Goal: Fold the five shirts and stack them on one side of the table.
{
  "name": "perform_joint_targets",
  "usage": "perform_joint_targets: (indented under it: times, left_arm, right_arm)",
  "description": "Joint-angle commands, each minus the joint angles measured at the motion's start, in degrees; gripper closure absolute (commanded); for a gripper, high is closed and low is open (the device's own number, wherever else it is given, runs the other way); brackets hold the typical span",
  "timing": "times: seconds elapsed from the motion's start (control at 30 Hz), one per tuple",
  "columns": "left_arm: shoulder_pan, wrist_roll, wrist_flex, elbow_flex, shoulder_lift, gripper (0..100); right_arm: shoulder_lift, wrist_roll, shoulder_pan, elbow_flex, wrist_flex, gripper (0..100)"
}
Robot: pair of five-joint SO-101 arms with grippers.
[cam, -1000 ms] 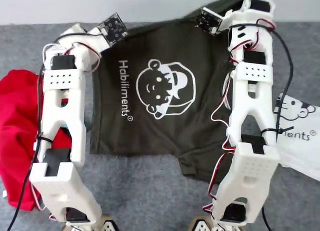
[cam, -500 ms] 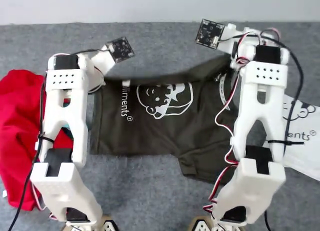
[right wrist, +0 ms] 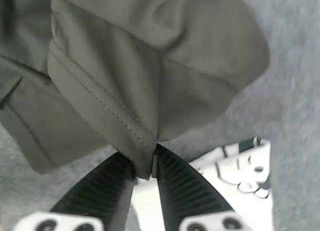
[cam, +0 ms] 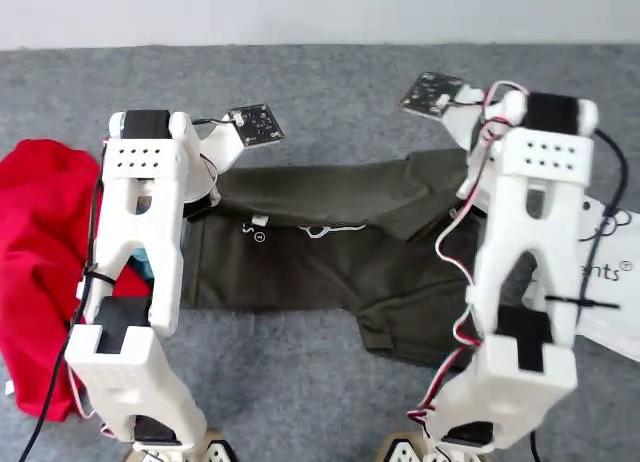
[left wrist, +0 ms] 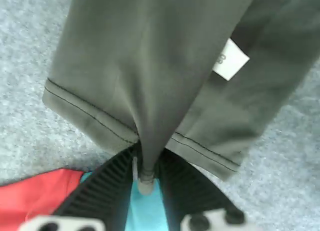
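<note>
Both arms sit farther back toward six o'clock than a second ago, and the dark shirt is now doubled over, its white print nearly all covered. It lies at the centre of the table. A red shirt is heaped at nine o'clock; a white shirt with dark lettering lies at three. The left gripper pinches the dark shirt's hem, and the right gripper does likewise. A white tag bears print too small to read.
</note>
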Motion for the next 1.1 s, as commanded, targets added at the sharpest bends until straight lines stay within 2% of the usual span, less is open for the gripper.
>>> perform_joint_targets:
  times: [0.0,0.2,0.43,0.87,0.93,1.07]
  left_arm:
    - [-0.62,0.79,0.79,1.19,-0.26,98]
    - [-0.62,0.97,2.73,4.97,-0.35,98]
    - [-3.08,0.97,2.73,7.16,-0.26,98]
    - [-3.16,0.79,2.73,14.02,-0.35,98]
    - [-3.16,0.79,2.73,14.02,-0.35,96]
    - [-4.04,0.88,3.6,13.85,-0.88,91]
  right_arm:
    - [-8.57,-1.23,0.48,8.35,2.77,98.9]
    - [-19.74,-1.32,0.4,28.66,2.33,98.8]
    - [-24.31,-1.32,0.75,43.52,2.33,98.8]
    - [-25.1,-1.41,0.84,52.92,-1.45,98.5]
    - [-25.1,-1.41,0.84,53.19,-0.84,95.2]
    - [-25.19,-1.41,0.84,53.1,1.8,82.3]
